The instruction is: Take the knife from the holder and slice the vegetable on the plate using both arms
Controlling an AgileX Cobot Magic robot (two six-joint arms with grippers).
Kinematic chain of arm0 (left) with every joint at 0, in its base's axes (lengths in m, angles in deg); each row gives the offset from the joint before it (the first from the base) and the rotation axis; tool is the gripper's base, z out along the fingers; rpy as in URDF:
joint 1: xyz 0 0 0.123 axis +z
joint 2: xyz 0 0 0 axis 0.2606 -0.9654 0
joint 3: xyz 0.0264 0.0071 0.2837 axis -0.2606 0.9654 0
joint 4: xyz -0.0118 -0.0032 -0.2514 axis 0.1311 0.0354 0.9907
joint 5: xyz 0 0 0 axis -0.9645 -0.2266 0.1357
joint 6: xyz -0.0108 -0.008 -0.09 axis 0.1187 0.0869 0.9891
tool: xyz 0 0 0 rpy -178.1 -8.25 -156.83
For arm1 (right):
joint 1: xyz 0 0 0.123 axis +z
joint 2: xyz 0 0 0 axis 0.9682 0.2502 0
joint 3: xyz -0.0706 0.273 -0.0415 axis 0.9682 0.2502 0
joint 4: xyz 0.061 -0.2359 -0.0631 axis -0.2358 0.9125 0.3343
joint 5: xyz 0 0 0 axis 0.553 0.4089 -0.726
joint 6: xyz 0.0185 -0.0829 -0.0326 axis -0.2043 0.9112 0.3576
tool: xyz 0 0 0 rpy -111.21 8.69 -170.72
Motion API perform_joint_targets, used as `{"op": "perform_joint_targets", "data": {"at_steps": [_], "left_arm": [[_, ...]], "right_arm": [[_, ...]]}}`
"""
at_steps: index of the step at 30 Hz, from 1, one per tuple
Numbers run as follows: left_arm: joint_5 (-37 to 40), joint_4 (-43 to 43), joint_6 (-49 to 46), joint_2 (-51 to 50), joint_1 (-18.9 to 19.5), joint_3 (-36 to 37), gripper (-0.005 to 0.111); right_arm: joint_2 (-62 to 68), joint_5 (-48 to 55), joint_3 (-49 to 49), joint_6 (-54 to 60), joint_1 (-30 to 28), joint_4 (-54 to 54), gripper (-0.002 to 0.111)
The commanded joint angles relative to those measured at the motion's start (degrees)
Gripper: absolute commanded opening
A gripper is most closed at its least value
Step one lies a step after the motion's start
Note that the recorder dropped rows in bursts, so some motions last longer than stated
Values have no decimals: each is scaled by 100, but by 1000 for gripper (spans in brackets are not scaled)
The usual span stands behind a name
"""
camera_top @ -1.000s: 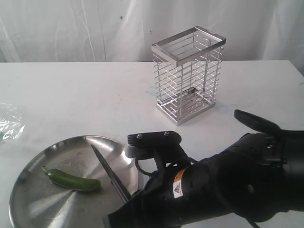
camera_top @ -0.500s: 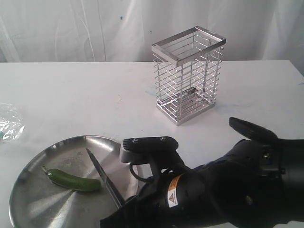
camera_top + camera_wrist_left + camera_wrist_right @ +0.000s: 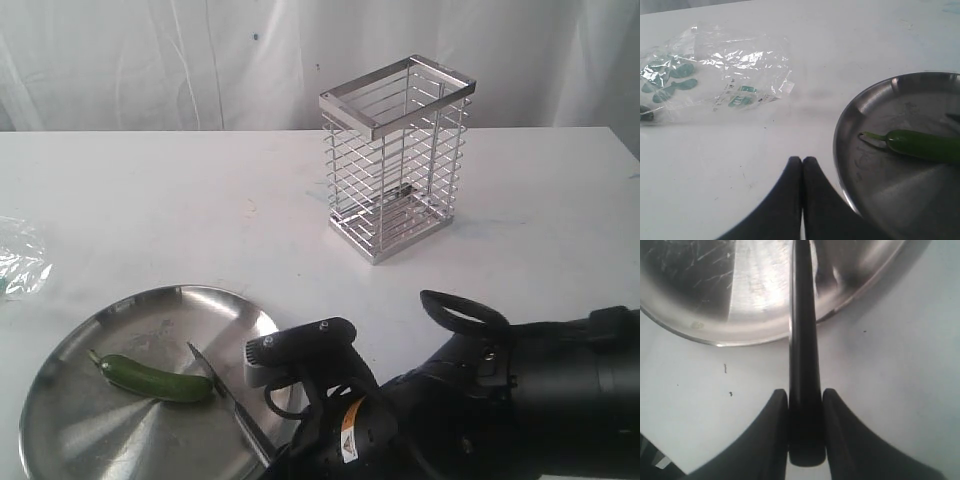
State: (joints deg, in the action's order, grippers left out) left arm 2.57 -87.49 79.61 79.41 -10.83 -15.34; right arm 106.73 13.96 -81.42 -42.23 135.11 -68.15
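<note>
Right gripper (image 3: 806, 399): clamped on the black handle of the knife (image 3: 802, 340), one finger on each side.
Knife: just one. The blade slants down over the plate (image 3: 150, 325); its lower part is hidden behind the right arm (image 3: 480, 410).
Vegetable (image 3: 155, 380): one green one lying flat on the plate, with the blade right at its blunt end. Can't tell if they actually touch.
Left gripper (image 3: 802, 167): fingers pressed together with nothing between them, over the table (image 3: 150, 190) just beside the plate rim. It only shows in its own wrist view.
Holder (image 3: 397, 160): one wire basket, upright, well apart from the plate.
Plastic bag (image 3: 715, 75): one, crumpled, with green print too blurry to read.
Arm sticker (image 3: 350, 445): orange and white, unreadable.
</note>
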Motion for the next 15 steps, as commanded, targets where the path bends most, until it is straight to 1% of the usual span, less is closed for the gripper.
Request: {"op": "perform_joint_targets", "data": {"at_steps": [1, 4, 11, 14, 15], "left_arm": [[3, 10, 53, 29, -36, 25, 0], [3, 10, 53, 29, -36, 25, 0], [3, 10, 53, 29, -36, 25, 0], [3, 10, 53, 29, -36, 25, 0], [3, 10, 53, 29, -36, 25, 0]], "right_arm": [[51, -62, 15, 46, -31, 182, 0], [51, -5, 15, -123, -157, 182, 0], [39, 243, 15, -122, -270, 170, 1], [39, 437, 15, -112, -299, 170, 11], [39, 466, 15, -112, -307, 143, 16]]}}
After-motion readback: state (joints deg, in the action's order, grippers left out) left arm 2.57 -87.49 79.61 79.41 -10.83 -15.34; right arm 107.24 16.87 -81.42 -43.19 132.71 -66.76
